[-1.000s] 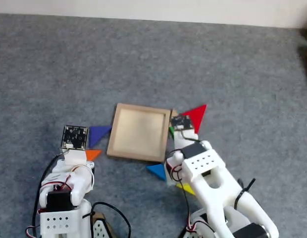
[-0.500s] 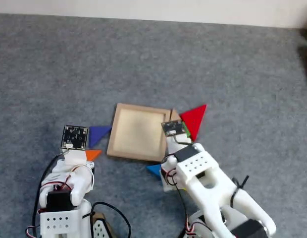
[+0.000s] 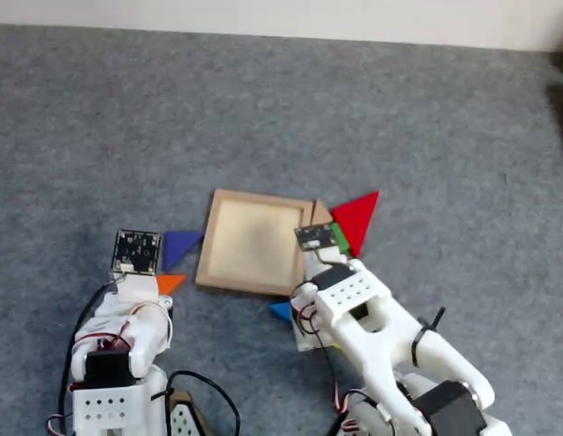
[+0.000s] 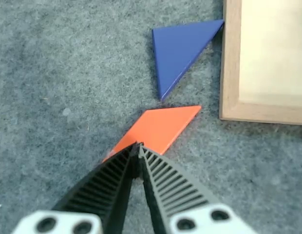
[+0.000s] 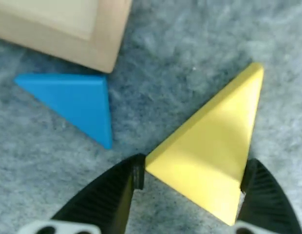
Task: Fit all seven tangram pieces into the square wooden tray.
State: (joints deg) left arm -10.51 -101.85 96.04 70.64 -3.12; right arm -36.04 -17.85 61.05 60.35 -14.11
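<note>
Got the square wooden tray [image 3: 212, 238] sitting roughly mid-table. Seeing the left hand [image 4: 140, 148] pinched shut, tips right over the flat orange parallelogram [image 4: 163, 126], with the dark blue triangle [image 4: 182, 46] tip-on against the tray rim. Got the right hand [image 5: 192, 176] spread open around the yellow triangle [image 5: 214, 146], light blue triangle [image 5: 75, 100] just beside a tray corner.

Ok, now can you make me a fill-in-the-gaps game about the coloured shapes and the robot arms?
The right gripper is open, and the triangle between its fingers is coloured ___.
The left gripper is shut, and the piece under its tips is coloured ___.
The number of pieces inside the wooden tray is ___.
Missing words: yellow; orange; zero.
</note>
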